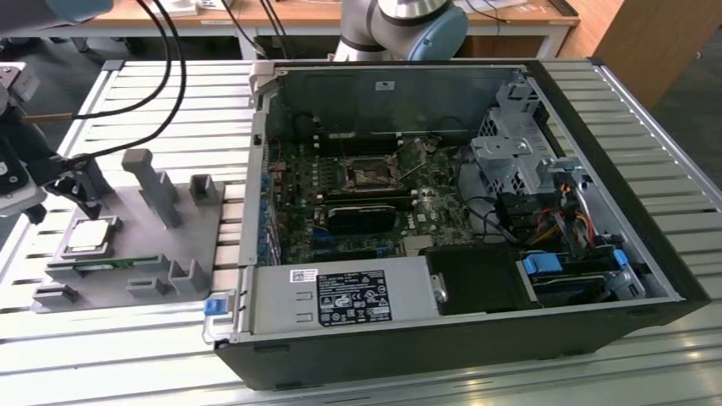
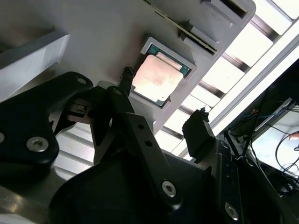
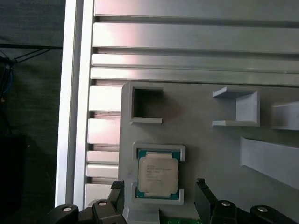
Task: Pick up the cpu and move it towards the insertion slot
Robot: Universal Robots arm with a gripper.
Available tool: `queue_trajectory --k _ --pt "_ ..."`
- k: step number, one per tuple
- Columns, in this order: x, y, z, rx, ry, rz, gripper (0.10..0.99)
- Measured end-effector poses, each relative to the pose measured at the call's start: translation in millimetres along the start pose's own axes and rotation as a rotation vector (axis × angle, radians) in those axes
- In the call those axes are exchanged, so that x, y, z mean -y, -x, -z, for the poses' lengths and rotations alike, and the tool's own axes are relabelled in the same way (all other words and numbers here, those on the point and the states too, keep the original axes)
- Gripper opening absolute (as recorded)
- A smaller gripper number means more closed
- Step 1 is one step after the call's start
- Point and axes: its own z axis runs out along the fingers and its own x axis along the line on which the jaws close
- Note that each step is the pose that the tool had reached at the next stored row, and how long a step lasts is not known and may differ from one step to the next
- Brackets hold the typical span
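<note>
- Right, the gripper [image 2: 163,98] is wide open and holding nothing. It hangs low over the grey holder [image 3: 210,149] at the exterior view's left.
- The cpu [image 3: 158,175] lies flat, metal lid up, in its framed pocket on the holder. It is not lifted.
- In both wrist views the fingers [image 3: 202,193] stand one on each side of the chip. They look clear of it, but the pocket rim hides the contact line, so I won't swear there's no touch.
- The pocket frame is open on the two flanks where the fingers stand. I read that as the reason for this line-up: the pads can reach the chip's edges without fouling the rim.
- The socket [image 1: 370,173] sits in the green board [image 1: 440,207] inside the open computer case [image 1: 451,347], well apart from the holder, toward the exterior view's right.
- The case lies on its side on the slatted table [image 1: 135,355], so the socket faces up, the same way as the chip.
- A green strip [image 1: 107,264] runs along the holder's edge near the pocket. It is likely a memory stick and plays no part here.
- My call on status: the pick is not yet made.
</note>
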Motion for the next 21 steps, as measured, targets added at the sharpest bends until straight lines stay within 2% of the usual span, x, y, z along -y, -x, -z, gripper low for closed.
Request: queue_trajectory --k 7,21 --pt "0.4 0.2 -8.2 0.0008 0.0 0.0 0.706" --pt "1.4 0.6 -26.6 0.0122 0.0 -0.002 0.706"
